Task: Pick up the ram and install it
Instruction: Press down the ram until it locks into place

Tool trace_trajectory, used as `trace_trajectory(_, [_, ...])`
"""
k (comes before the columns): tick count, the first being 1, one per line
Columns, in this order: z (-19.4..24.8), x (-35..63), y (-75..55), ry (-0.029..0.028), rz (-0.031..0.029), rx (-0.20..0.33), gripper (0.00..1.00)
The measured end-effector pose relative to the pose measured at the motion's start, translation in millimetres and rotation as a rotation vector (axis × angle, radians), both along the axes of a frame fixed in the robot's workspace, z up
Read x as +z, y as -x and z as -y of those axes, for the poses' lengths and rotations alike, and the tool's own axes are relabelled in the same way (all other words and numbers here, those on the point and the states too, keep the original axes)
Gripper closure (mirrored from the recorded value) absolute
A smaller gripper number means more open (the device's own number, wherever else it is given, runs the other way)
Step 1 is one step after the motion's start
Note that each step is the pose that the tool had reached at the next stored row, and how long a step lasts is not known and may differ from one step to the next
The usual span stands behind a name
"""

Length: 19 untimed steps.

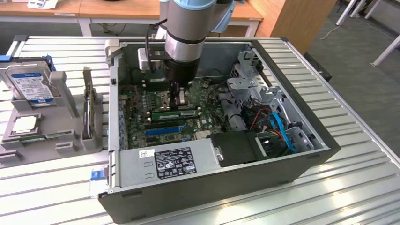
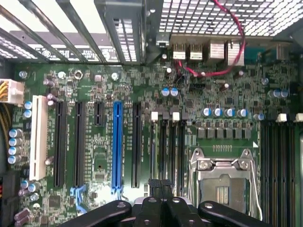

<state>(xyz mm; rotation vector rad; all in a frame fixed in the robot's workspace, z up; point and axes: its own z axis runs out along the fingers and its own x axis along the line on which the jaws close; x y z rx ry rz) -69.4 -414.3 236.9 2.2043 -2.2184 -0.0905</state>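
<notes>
The ram (image 1: 176,114) is a long green stick standing on edge on the motherboard (image 1: 187,133) inside the open computer case (image 1: 218,197). My gripper (image 1: 179,97) hangs from the arm just beyond it, low over the board and apart from the stick. In the wrist view my gripper (image 2: 161,184) is shut, its black fingertips pressed together with nothing between them. They point at the black memory slots (image 2: 170,146) beside the silver processor socket (image 2: 225,177).
A grey power supply (image 1: 168,161) fills the case's near side, with blue cables (image 1: 281,131) and a drive cage (image 1: 250,84) on the exterior view's right. A fixture on the exterior view's left holds a hard drive (image 1: 28,84) and a processor chip (image 1: 25,124). A red cable (image 2: 227,47) loops near the rear ports.
</notes>
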Motion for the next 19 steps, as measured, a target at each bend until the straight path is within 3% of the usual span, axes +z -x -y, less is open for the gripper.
trace_trajectory(7, [-0.1, 0.0, 8.4, -0.0001, 0.0, 0.0, 0.9])
trace_trajectory(19, [0.0, 0.0, 8.9, 0.0001, 0.0, 0.0, 0.9])
